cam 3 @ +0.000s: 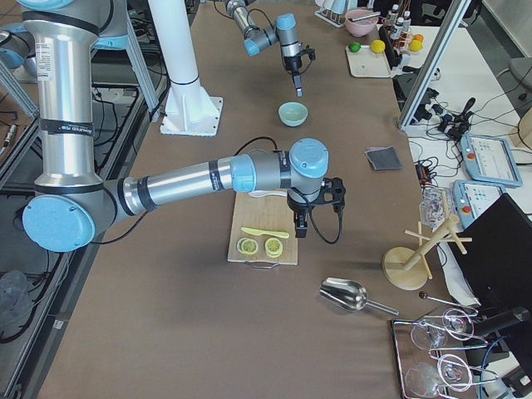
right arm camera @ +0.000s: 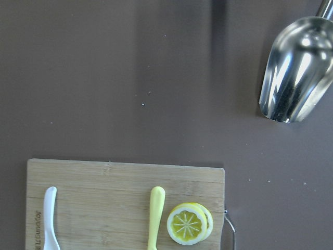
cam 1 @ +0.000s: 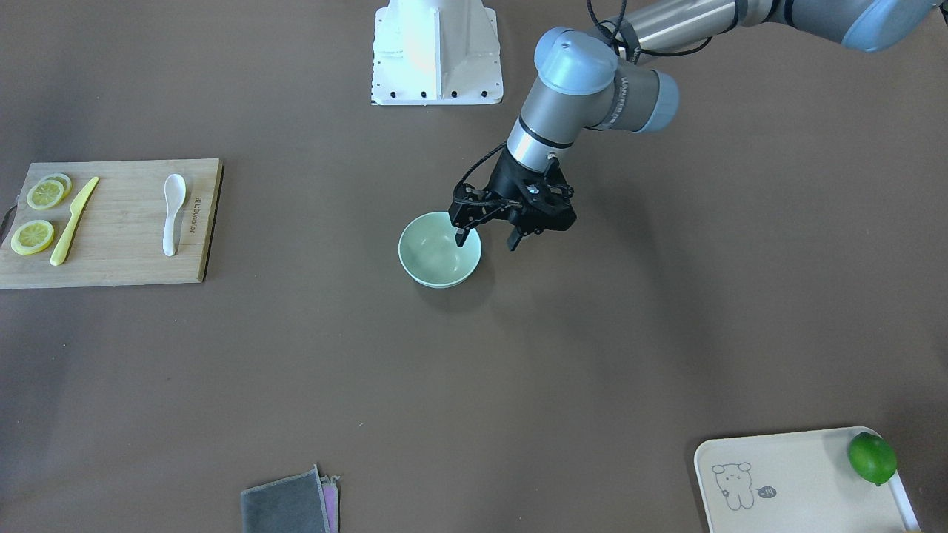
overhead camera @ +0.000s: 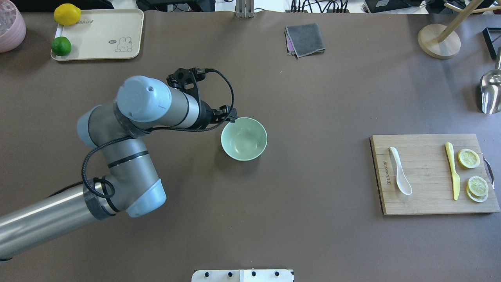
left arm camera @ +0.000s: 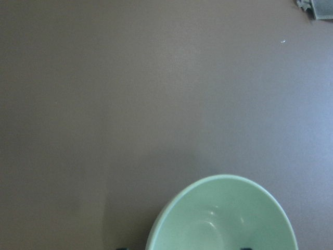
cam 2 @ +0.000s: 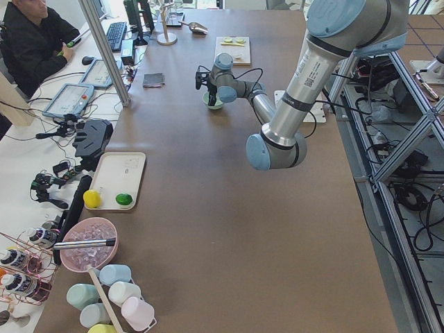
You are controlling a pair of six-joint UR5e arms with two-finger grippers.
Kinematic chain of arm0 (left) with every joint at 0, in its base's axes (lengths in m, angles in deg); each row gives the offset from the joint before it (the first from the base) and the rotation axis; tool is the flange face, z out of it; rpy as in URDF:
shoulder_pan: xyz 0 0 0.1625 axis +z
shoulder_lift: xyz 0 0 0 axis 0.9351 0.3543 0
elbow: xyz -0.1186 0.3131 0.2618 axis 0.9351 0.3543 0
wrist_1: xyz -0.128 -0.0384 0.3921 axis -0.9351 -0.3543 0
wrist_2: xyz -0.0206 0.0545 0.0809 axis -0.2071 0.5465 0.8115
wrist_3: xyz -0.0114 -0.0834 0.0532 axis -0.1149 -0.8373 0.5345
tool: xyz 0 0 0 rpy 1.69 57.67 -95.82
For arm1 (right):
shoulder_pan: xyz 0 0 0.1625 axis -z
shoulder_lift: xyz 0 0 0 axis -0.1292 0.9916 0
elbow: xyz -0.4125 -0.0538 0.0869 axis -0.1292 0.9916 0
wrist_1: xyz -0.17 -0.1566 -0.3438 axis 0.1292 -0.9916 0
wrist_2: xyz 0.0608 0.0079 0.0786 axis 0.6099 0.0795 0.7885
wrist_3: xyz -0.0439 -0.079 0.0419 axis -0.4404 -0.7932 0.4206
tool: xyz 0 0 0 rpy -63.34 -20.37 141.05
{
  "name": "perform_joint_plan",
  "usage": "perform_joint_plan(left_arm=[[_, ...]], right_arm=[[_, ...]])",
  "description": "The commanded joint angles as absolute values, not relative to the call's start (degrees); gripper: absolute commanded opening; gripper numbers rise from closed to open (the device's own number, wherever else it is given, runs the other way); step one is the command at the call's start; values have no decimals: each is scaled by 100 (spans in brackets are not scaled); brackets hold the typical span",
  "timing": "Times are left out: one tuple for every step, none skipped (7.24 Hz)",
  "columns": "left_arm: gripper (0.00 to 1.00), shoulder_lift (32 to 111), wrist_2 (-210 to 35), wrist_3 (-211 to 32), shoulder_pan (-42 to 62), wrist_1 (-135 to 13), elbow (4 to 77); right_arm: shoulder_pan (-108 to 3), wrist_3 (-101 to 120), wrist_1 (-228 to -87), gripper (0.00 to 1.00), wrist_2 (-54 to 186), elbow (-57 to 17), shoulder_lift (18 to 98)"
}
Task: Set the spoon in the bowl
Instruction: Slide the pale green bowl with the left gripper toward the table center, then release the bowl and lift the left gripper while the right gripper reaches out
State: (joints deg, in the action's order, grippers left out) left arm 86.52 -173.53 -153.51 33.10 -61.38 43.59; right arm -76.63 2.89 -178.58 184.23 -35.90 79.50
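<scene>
The white spoon (cam 1: 173, 211) lies on the wooden cutting board (cam 1: 126, 255), scoop toward the robot; it also shows in the overhead view (overhead camera: 400, 172) and at the right wrist view's lower left (right arm camera: 49, 219). The empty mint-green bowl (cam 1: 438, 260) stands mid-table (overhead camera: 244, 139). My left gripper (cam 1: 486, 240) is open and empty, hovering over the bowl's rim on my left side, one finger over the inside and one outside. The bowl fills the bottom of the left wrist view (left arm camera: 223, 219). My right gripper (cam 3: 299, 223) shows only in the exterior right view, over the board; I cannot tell whether it is open.
A yellow plastic knife (cam 1: 72, 220) and lemon slices (cam 1: 46, 194) share the board. A cream tray (cam 1: 800, 481) with a lime (cam 1: 872, 458) is at the far corner on my left. A grey cloth (cam 1: 289, 503), a metal scoop (overhead camera: 491, 92) and a wooden stand (overhead camera: 438, 41) sit along the far side.
</scene>
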Motion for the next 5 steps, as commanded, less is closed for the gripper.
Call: perform_joint_plan(left_arm=[[98,8110,-18452,-14502,2227,-5926,4800],[98,7855,-18664,-14219,1979,-5917,4906],[98,7774,-18762,-14138,1864,-5925,4933],[98,7712,-18763,-14137,1854,-5925,4942],[98,7712,-18754,-14128,1854,-5925,4933]], right_arm=[[-6952,1545,-17846,100,18395,-4296,7943],[-6591,1768,-17654,100,18334,-4351,7952],[-6170,2022,-17278,100,18003,-4343,8013],[-5626,2660,-16918,100,17669,-4334,8005],[-5090,3336,-16375,100,17108,-4203,7987]])
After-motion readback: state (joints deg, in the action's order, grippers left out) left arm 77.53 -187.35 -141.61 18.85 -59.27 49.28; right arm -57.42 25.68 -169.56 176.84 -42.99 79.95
